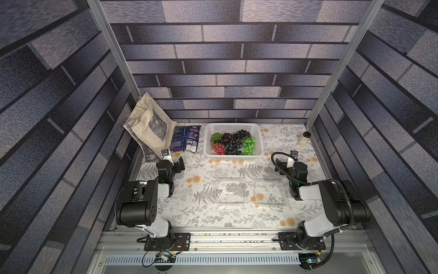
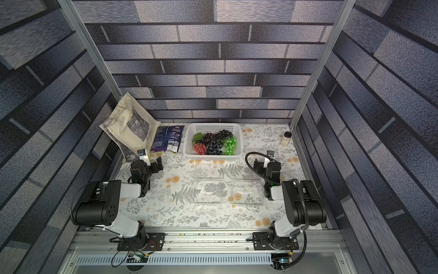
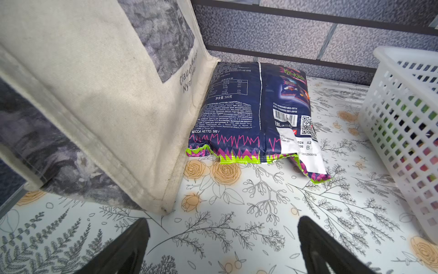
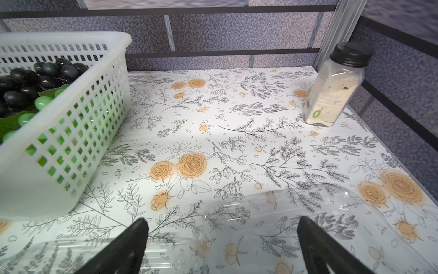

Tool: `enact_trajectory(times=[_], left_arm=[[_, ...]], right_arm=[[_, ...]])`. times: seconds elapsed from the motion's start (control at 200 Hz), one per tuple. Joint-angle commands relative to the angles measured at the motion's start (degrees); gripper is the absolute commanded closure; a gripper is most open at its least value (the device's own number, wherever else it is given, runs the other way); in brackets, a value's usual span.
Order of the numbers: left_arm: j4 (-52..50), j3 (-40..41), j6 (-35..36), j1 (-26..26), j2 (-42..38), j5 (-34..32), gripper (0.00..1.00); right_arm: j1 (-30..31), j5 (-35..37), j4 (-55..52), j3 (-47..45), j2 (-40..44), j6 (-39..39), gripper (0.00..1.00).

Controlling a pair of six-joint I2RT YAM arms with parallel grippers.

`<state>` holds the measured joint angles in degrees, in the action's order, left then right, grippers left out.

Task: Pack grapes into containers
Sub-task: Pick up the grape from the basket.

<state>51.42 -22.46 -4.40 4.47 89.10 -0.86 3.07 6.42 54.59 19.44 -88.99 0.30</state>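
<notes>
Red (image 1: 218, 148), dark (image 1: 233, 145) and bright green grapes (image 1: 248, 145) lie in bunches in the white perforated basket (image 1: 258, 138) at the back middle. Two clear containers rest on the floral cloth in front of it, side by side (image 1: 231, 192) (image 1: 270, 193). My left gripper (image 1: 181, 163) (image 3: 222, 225) is open and empty over bare cloth, left of the basket. My right gripper (image 1: 279, 164) (image 4: 222, 224) is open and empty above a clear container's edge (image 4: 272, 227), right of the basket (image 4: 71, 142).
A cream tote bag (image 1: 149, 125) leans in the back left corner, with a dark blue snack bag (image 1: 186, 140) (image 3: 256, 111) lying beside it. A spice jar (image 1: 304, 138) (image 4: 336, 87) stands at the back right by the frame post. Walls enclose three sides.
</notes>
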Motion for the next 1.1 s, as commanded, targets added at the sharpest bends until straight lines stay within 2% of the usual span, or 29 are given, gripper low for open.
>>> enact_trajectory(times=[0.0, 0.982, 1.092], left_arm=[[-0.3, -0.7, 1.6, -0.3, 0.5, -0.2, 0.0], [-0.6, -0.9, 1.7, -0.4, 0.6, -0.5, 0.0], [-0.7, -0.9, 1.5, -0.4, 0.5, -1.1, 0.0]], right_arm=[[-0.3, -1.7, -0.1, 0.8, 0.5, -0.8, 0.0], [-0.3, -1.7, -0.8, 1.1, 0.5, -0.6, 0.0], [-0.3, -1.7, -0.7, 1.1, 0.7, -0.7, 0.07]])
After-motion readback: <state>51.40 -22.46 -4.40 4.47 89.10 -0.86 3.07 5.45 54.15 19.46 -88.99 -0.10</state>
